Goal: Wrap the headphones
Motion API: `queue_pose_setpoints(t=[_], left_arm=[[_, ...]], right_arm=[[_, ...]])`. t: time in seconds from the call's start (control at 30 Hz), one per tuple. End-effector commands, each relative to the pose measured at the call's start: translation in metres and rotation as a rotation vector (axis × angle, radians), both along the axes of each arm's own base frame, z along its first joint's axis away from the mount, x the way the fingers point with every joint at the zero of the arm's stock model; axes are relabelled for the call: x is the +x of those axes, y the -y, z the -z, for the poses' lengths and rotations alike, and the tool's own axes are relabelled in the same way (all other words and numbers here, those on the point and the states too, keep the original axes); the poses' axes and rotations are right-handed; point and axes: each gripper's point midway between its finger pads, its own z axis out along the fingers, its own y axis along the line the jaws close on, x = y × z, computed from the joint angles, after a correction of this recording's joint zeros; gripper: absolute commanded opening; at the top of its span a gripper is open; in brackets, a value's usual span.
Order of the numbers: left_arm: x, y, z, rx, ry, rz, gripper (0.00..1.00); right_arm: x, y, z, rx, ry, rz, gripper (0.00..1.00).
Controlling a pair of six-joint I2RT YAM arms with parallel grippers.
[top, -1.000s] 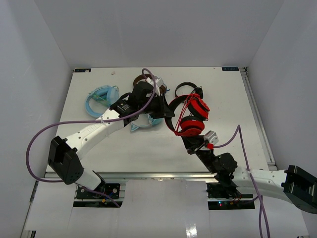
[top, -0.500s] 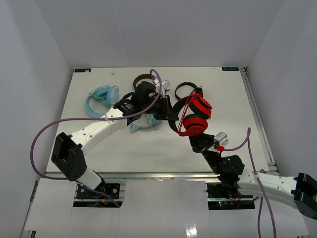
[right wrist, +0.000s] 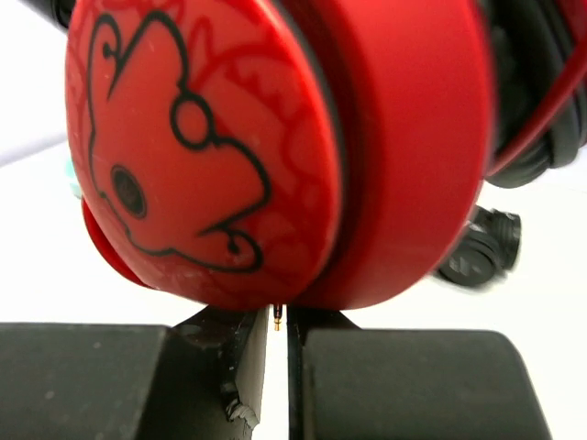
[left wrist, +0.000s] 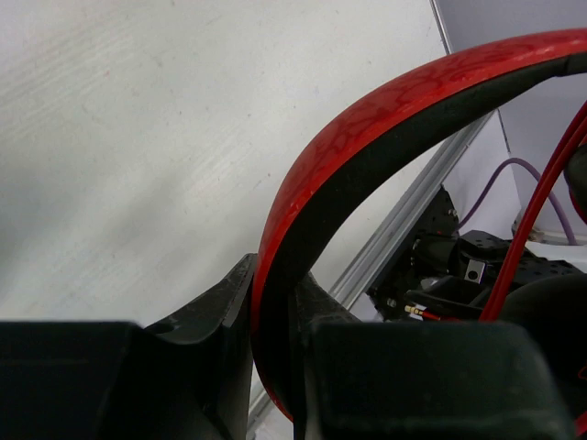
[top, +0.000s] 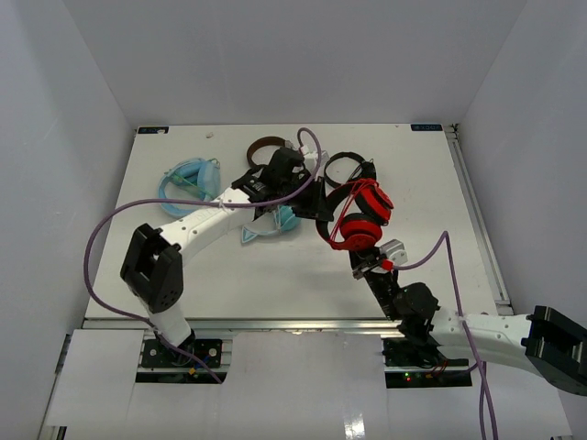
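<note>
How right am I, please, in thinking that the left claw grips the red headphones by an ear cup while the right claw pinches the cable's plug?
Not quite: the left claw grips the red headphones by the headband, not an ear cup, as the left wrist view shows. The right claw does pinch the cable's plug.

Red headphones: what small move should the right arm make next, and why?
Probably the right gripper should carry the plug around the ear cup to lay a loop. It looks shut on the plug just under that cup, while the left gripper clamps the headband, steadying the headphones.
</note>
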Motion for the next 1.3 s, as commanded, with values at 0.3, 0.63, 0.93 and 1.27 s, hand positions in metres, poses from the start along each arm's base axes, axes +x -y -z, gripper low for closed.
queue_pose_setpoints(t=[0.3,0.63,0.93,1.27], left_arm=[[0.041,0.044,-0.024,0.072,0.395,0.483,0.00],[0.041,0.060,-0.059,-0.024,0.660,0.722,0.00],[0.037,0.058,-0.069,-0.037,0.764,0.780,0.00],[0.082,0.065,-0.036,0.117,0.886,0.740,0.00]], right_arm=[[0.005,0.060,0.070,-0.157,-0.032,0.183,0.08],[-0.001,0.048,0.063,-0.150,0.004,0.106,0.08],[-0.010,0.032,0.054,-0.109,0.017,0.004,0.08],[-0.004,0.029,0.100,-0.132,-0.203,0.029,0.08]])
